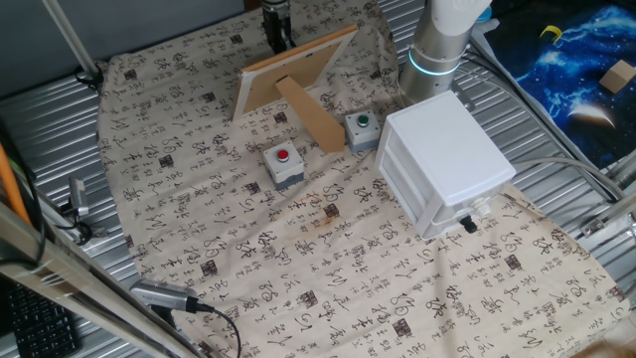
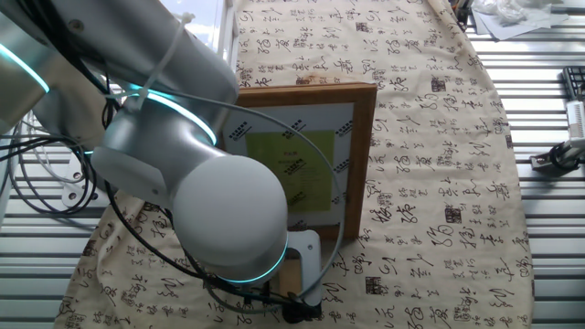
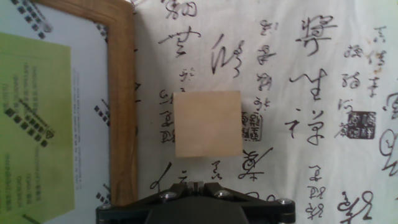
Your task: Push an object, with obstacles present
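Observation:
In the hand view the small tan wooden block (image 3: 208, 124) lies flat on the patterned cloth, just right of the wooden frame's (image 3: 122, 99) edge. My gripper (image 3: 196, 185) is shut and empty, with its fingertips together just short of the block's near side and not touching it. In one fixed view the gripper (image 1: 275, 28) hangs at the far edge of the cloth behind the frame (image 1: 290, 70), which hides the block. In the other fixed view my arm (image 2: 183, 174) covers part of the block.
The frame's strut (image 1: 311, 115) reaches toward the table's middle. A grey box with a red button (image 1: 283, 163) and one with a green button (image 1: 362, 128) stand beside it. The white drawer cabinet (image 1: 447, 159) is at the right. A camera (image 1: 164, 296) lies at the near left.

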Available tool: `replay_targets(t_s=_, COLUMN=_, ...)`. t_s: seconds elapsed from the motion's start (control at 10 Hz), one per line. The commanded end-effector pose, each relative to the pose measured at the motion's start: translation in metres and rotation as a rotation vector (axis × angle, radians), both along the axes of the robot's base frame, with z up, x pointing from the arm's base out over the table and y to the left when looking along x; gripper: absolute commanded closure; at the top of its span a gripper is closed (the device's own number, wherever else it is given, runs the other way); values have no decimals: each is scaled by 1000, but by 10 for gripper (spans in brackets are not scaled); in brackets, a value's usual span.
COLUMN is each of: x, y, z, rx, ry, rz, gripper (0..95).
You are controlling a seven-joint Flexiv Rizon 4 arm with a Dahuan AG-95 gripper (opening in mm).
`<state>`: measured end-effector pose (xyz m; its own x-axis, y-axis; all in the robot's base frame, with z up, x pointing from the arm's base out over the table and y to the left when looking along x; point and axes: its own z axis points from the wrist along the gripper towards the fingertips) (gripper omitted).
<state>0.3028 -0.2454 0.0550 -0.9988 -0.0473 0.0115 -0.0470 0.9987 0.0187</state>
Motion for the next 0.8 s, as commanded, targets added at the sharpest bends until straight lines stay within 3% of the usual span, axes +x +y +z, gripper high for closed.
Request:
replay_targets(t_s=0.1, x=3, y=-1, z=-4, rx=0, ry=-1, rz=4, gripper=950)
replay_targets(t_s=0.8, x=6, y=-5, z=-11, rx=2, ry=-4, rz=12, gripper=950)
